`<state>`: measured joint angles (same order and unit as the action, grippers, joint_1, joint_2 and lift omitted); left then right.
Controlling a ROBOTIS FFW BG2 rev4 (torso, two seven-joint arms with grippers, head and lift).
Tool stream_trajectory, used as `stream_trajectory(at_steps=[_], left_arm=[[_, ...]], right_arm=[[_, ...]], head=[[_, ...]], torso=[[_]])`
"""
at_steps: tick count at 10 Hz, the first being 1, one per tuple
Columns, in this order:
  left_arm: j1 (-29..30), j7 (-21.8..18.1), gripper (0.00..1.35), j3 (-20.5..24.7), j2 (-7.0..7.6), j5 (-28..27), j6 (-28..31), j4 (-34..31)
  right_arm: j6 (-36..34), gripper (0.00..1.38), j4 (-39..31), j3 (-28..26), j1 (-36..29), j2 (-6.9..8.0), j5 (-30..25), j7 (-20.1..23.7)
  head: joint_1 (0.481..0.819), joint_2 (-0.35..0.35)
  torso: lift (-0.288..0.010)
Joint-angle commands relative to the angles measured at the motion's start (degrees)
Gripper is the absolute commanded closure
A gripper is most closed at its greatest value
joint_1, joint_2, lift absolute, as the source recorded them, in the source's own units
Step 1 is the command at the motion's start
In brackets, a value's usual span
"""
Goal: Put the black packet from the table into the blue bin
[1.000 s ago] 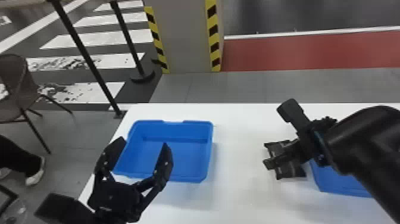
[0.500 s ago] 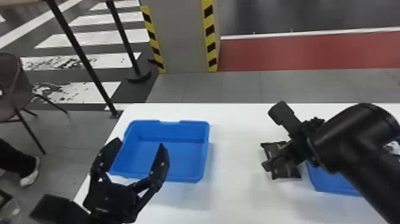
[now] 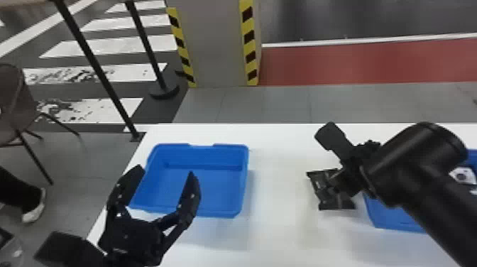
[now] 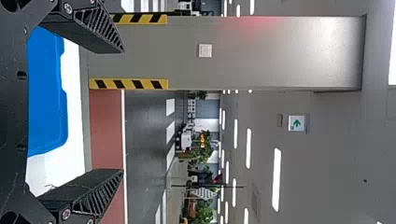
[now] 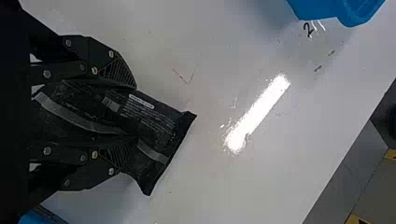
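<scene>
In the head view, the black packet (image 3: 337, 202) lies on the table's right half, with my right gripper (image 3: 332, 183) over it. The right wrist view has the packet (image 5: 144, 114) bunched between the fingers of this gripper (image 5: 135, 112), which are shut on it; its far end sticks out past them. A blue bin (image 3: 206, 209) stands on the left. My left gripper (image 3: 165, 174) is held open by this bin's near left side, nothing between its fingers. The left wrist view shows this gripper (image 4: 122, 111) with the bin (image 4: 46, 93) behind it.
A second blue bin (image 3: 394, 220), partly behind the right arm, stands right of the packet with a white item (image 3: 463, 175) in it. The white table (image 3: 280, 227) stretches between both bins. Beyond its far edge are a striped pillar (image 3: 218, 46) and barrier posts.
My right gripper has moved down slightly, and its fingers have closed in on the packet. The head view has also drifted slightly. My left gripper keeps its open pose.
</scene>
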<state>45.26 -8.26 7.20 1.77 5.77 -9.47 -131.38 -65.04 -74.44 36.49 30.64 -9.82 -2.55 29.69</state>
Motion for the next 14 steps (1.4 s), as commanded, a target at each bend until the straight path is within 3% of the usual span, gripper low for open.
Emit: stream_trajectory(at_steps=[1, 5, 8, 11, 14], left_arm=[[0.2, 0.0, 0.11, 0.1, -0.01, 0.1, -0.2, 0.1], [0.9, 0.0, 0.11, 0.5, 0.08, 0.6, -1.5, 0.1], [1.4, 0.0, 0.11, 0.8, 0.08, 0.9, -2.1, 0.1], [1.6, 0.0, 0.11, 0.8, -0.01, 0.7, -1.9, 0.1], [1.4, 0.0, 0.11, 0.6, -0.01, 0.7, -1.6, 0.0]], right_arm=[[1.2, 1.13, 0.0, 0.1, -0.3, -0.02, 0.9, -0.4], [5.7, 1.13, -6.5, -2.4, -2.2, -0.46, 2.0, -0.7], [3.3, 1.13, -24.5, -16.0, -10.1, -0.64, -4.7, -0.7], [-5.8, 1.13, -33.2, -28.6, -18.5, -1.08, -11.4, 1.8], [-8.1, 1.10, -33.3, -31.3, -20.2, -1.16, -13.3, 2.6]], head=[[0.695, 0.212], [0.695, 0.234], [0.695, 0.251], [0.695, 0.136], [0.695, 0.043]], torso=[[-0.110], [-0.110], [-0.110], [-0.110], [-0.110]])
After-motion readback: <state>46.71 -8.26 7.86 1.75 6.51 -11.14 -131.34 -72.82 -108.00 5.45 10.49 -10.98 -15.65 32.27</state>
